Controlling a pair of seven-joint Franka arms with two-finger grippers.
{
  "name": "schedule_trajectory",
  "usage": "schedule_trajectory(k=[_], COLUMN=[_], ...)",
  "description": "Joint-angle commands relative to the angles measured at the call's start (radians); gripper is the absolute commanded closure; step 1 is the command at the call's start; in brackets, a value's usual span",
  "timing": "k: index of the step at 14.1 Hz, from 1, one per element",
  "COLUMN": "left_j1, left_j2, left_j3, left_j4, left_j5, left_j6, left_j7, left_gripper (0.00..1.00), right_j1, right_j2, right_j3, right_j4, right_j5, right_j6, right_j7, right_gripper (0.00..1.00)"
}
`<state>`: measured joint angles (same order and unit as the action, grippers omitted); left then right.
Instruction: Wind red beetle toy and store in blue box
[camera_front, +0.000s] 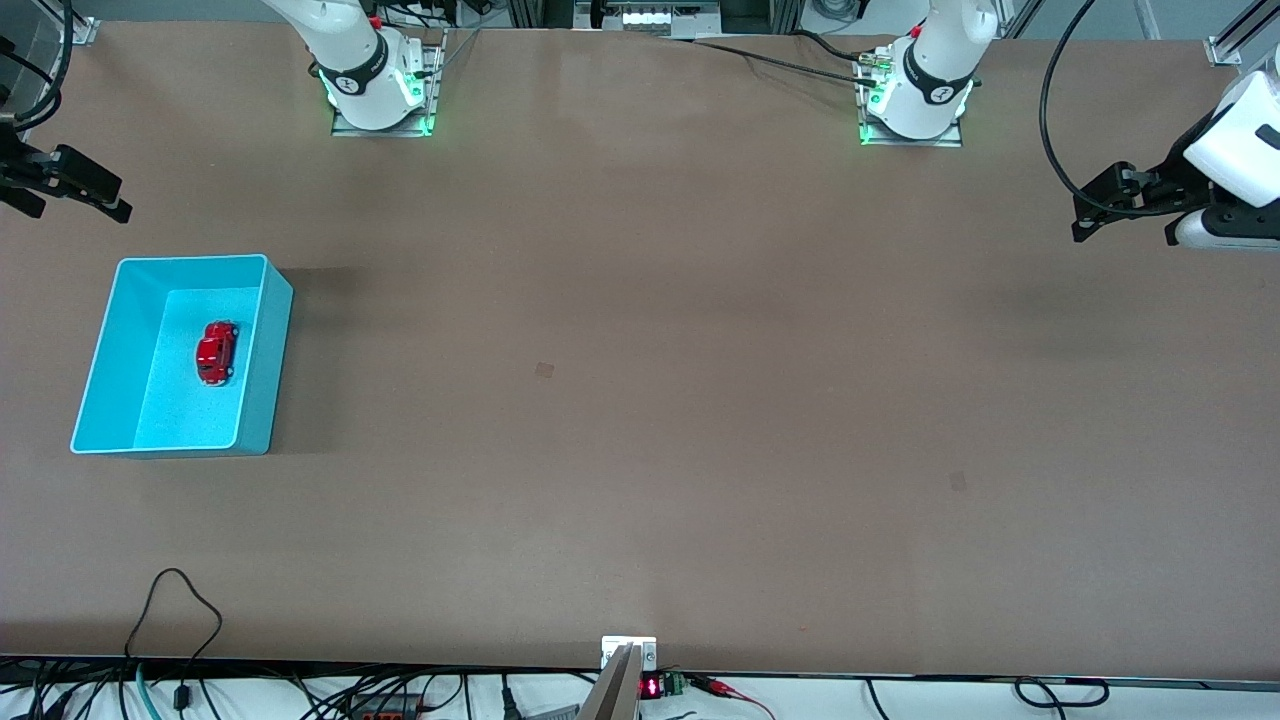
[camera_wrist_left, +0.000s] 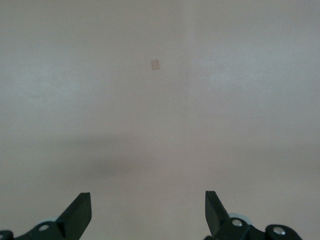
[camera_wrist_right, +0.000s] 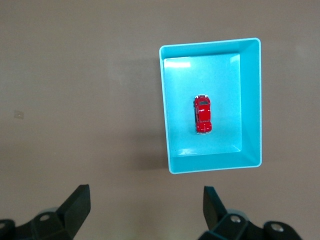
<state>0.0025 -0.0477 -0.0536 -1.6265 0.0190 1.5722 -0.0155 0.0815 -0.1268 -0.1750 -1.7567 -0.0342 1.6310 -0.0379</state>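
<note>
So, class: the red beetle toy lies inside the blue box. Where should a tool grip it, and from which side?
Probably grip the red beetle toy across its narrow rounded body, at its two long flanks, coming straight down from above. It sits on its wheels mid-floor, and the blue box walls seem to block any sideways approach.

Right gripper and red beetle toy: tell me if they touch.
Apart. The right wrist view shows the open right gripper over bare table, with the red beetle toy lying alone on the floor of the blue box.
</note>
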Motion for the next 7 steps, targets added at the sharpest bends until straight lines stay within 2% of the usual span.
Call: schedule_trajectory(k=[1, 7], left_j1=[0.008, 0.007], left_j2=[0.011, 0.011], left_j3=[-0.005, -0.008], left_j4=[0.030, 0.034], left_j5=[0.003, 0.003], left_j6=[-0.021, -0.046], left_j7=[0.015, 0.023], left_gripper=[0.00, 0.00], right_j1=[0.001, 0.003], right_j2=[-0.013, -0.013], right_j3=[0.002, 0.003], right_j4=[0.008, 0.005], right_j5=[0.016, 0.014], right_j6=[-0.023, -0.030], right_j7=[0.018, 0.020], right_gripper=[0.00, 0.00])
